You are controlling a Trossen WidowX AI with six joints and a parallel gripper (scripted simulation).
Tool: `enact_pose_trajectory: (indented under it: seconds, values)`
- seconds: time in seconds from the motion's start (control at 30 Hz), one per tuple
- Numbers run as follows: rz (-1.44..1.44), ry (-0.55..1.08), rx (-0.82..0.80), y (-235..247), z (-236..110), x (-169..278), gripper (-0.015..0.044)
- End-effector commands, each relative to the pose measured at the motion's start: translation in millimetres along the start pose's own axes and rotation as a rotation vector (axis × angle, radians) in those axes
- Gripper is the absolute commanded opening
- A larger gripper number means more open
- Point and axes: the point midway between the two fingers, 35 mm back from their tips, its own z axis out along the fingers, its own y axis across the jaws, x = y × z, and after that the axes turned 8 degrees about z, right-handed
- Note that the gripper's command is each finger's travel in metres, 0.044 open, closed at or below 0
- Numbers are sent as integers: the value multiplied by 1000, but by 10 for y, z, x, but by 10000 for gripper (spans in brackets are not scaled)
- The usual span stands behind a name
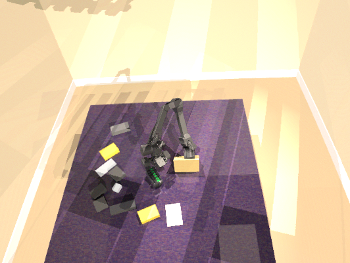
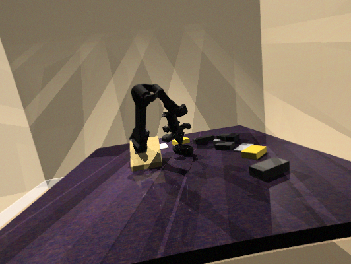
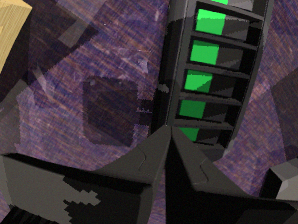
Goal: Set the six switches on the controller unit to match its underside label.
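A: So how do the fingers stand?

B: Clenched tight with nothing between them. The gripper (image 3: 170,137) makes one blunt wedge, its tip at the near end of the controller unit (image 3: 216,56), over the nearest of the rocker switches (image 3: 212,23), though whether it touches I cannot tell.

A: And where is the unit on the bench?

B: Near the middle of the purple tabletop (image 1: 204,210), a little toward the front edge, just beside the tan base block (image 1: 186,164) on its left as seen from above. It sits on its base with the switches up, running away from the gripper in the wrist view. The loose modules, such as a yellow block (image 1: 148,214) and a white plate (image 1: 174,214), lie nearer the front and left edges, apart from it.

A: How would you press well from here?

B: I judge the closed tip should come down squarely on one end of a single rocker, straight down, not at a slant, so the unit does not slide or tip. All six show a bright green half, and which ends are pressed down I cannot tell
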Motion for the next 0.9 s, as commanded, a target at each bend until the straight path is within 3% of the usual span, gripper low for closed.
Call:
enact_pose_trajectory:
  seconds: [0.0,0.3,0.87]
  values:
    - [-4,-7,-62,-174,-25,-243,0]
    - [7,55,-225,-402,-29,-916,0]
    - [7,56,-227,-374,159,-918,0]
